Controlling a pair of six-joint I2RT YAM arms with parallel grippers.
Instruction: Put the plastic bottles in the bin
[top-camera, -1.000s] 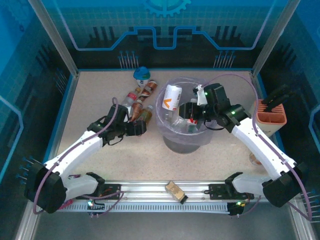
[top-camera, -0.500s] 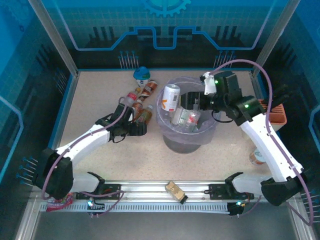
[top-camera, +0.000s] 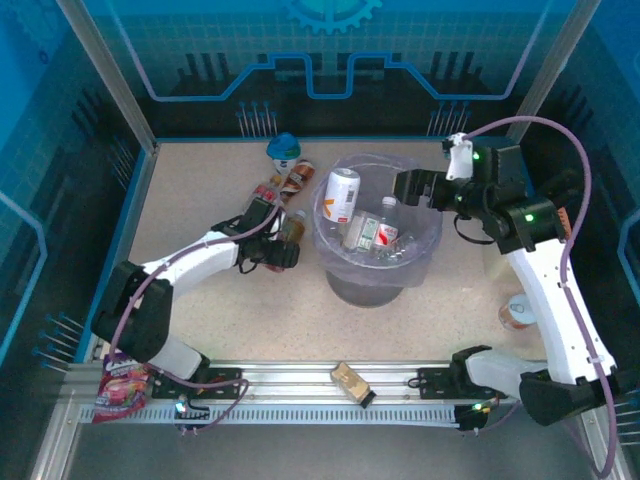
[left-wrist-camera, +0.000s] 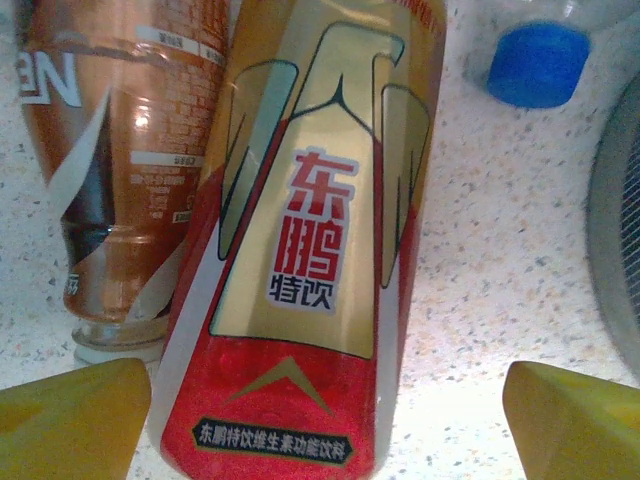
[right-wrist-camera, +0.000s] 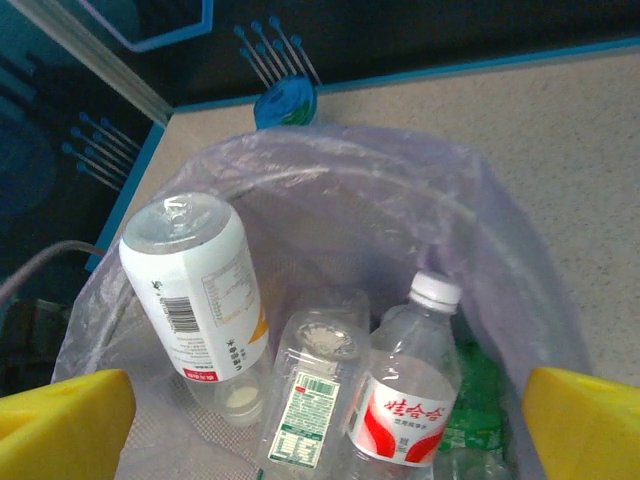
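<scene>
the step in hand is the next pick-up: the left claw (left-wrist-camera: 325, 420) is wide open and holds nothing, and a red and gold bottle (left-wrist-camera: 310, 250) lies between its yellow fingers (left-wrist-camera: 70, 420), poking out ahead. next it likely needs to push in a bit, squeeze shut on that bottle, then carry it to the bin (right-wrist-camera: 400, 190). a brown bottle (left-wrist-camera: 120, 170) lies just beside it, on the claw's left. the right claw (right-wrist-camera: 325, 425) is wide open and empty too, hanging over the bin. a white can (right-wrist-camera: 195, 290) and a clear bottle with a red label (right-wrist-camera: 410, 400) lie below it.
</scene>
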